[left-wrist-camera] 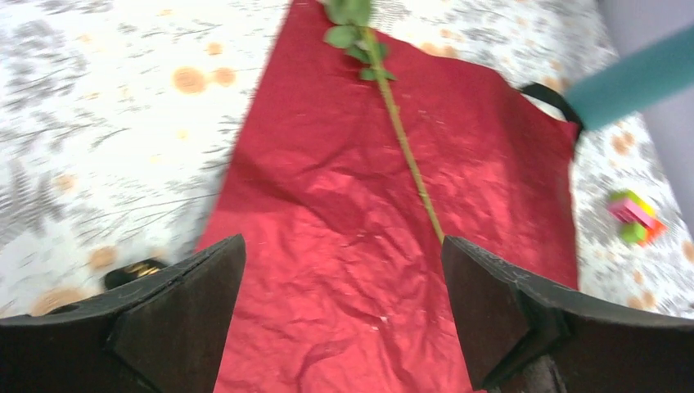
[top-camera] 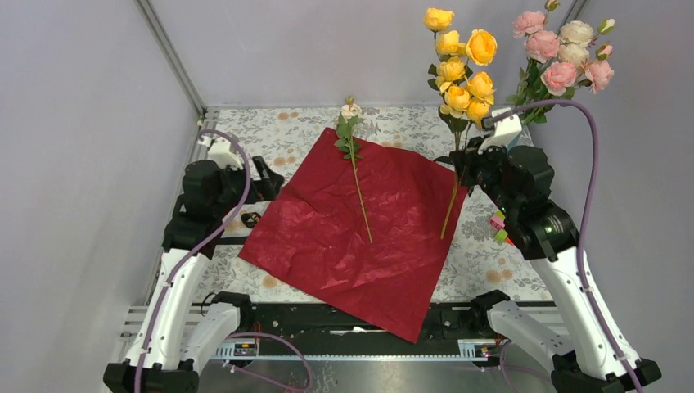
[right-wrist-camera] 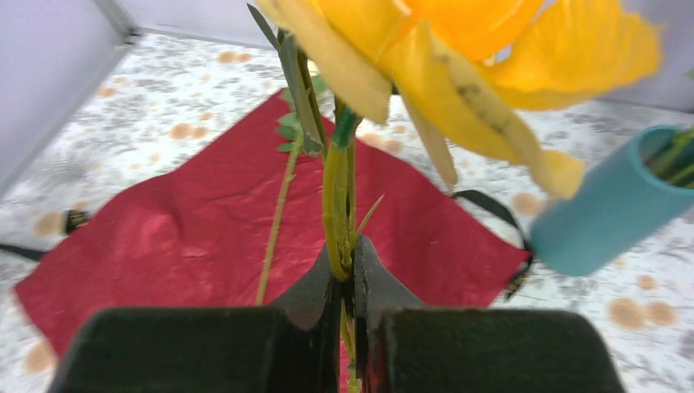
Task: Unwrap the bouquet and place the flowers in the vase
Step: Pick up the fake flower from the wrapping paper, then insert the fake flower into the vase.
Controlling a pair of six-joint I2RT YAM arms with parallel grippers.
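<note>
The bouquet's dark red paper (top-camera: 352,229) lies spread flat on the table. A single long stem with a pale bloom (top-camera: 356,176) rests on it. My right gripper (right-wrist-camera: 350,250) is shut on the green stems of the yellow flowers (top-camera: 462,65) and holds them upright over the paper's right edge. Pink and cream flowers (top-camera: 565,53) stand at the back right in the teal vase (right-wrist-camera: 614,205), which my right arm hides in the top view. My left gripper (left-wrist-camera: 344,303) hangs open and empty above the paper's left part, and the lone stem (left-wrist-camera: 405,139) lies ahead of it.
A black ribbon (left-wrist-camera: 552,98) curls at the paper's far right corner near the vase (left-wrist-camera: 634,82). A small multicoloured block toy (top-camera: 499,225) sits right of the paper by my right arm. A small dark object (top-camera: 250,219) lies off the paper's left edge. Grey walls enclose the flowered tablecloth (top-camera: 278,131).
</note>
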